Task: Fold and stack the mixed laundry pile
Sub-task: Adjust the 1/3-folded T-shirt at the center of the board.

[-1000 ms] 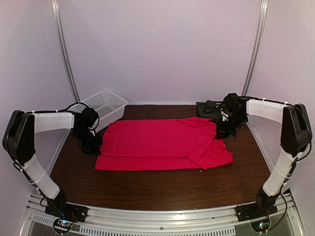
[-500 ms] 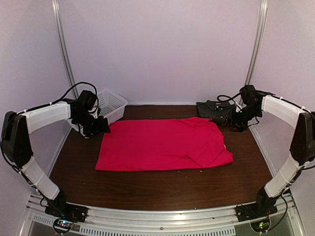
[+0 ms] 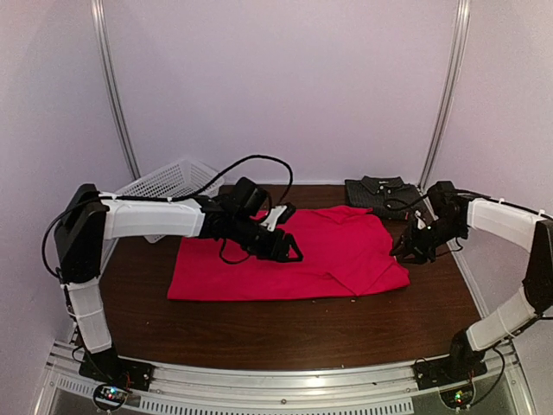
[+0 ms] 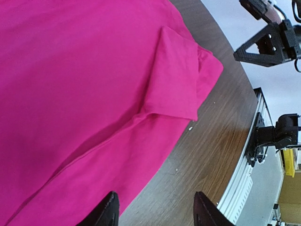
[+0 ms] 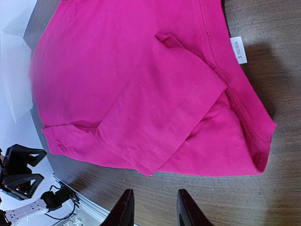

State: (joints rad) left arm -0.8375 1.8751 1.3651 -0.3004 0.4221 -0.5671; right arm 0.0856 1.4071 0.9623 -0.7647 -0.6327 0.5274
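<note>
My left gripper (image 4: 155,200) and right gripper (image 5: 153,197) gape empty by the red T-shirt (image 3: 346,246); snagging only its folded sleeve (image 5: 174,108) could undo that fold.

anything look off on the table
The red T-shirt isn't a tidy rectangle: its folded-in sleeve lies slanted at the near right corner, and a white size tag pokes out at its right edge.

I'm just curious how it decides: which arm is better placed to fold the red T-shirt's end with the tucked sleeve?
Probably right. The right end effector hovers open beside that end of the red T-shirt, near the folded sleeve; the left end effector is over the shirt's middle.
</note>
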